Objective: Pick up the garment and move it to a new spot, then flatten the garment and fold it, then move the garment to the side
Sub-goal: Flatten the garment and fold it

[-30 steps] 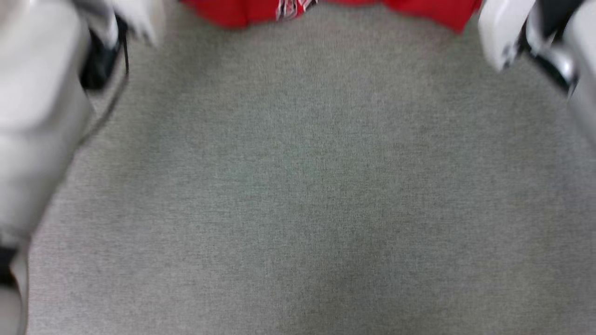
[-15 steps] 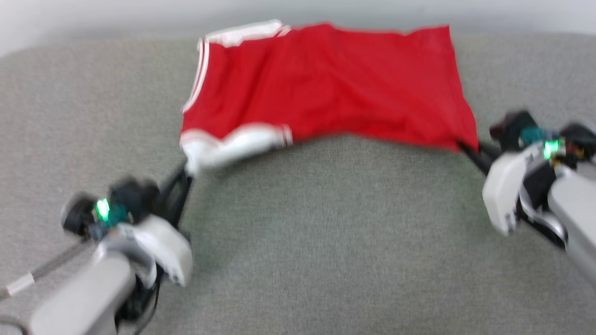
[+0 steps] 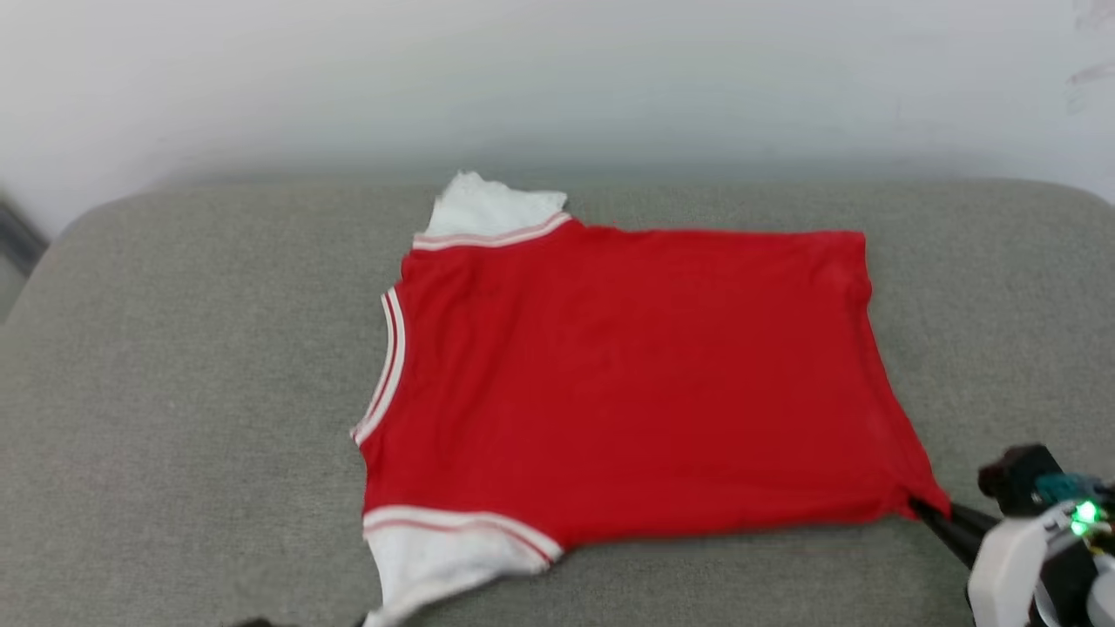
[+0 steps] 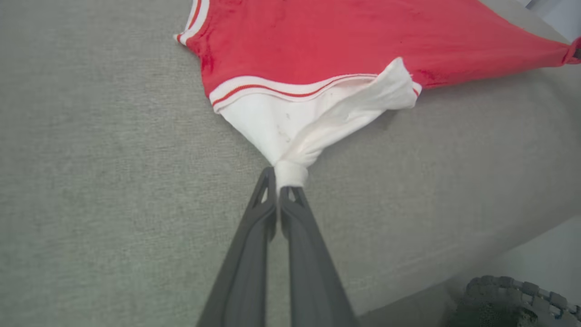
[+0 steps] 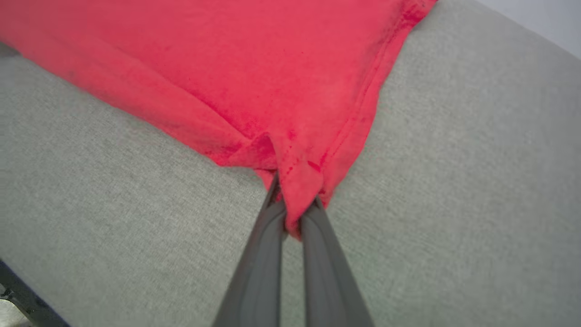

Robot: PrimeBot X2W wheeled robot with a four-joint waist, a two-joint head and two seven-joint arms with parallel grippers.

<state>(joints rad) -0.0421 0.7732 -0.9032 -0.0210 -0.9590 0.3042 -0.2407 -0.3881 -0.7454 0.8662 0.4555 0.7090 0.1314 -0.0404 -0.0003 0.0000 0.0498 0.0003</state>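
Wide grey padded surface (image 3: 174, 348), and the garment (image 3: 627, 374) is spread across its middle, plain red side up. Its long axis runs side to side in the head view, with the neckline (image 3: 388, 366) pointing to the robot's left and the hem to its right. One white sleeve (image 3: 488, 209) sticks out at the far edge. The near sleeve (image 4: 281, 118) is drawn to a point, pinched by the left gripper (image 4: 278, 181). The right gripper (image 5: 292, 213) is clamped on the near hem corner (image 5: 299, 181). Half a second back the near edge sagged in a curve; now it's straighter and the cloth lies flatter, and the head camera has tipped up.
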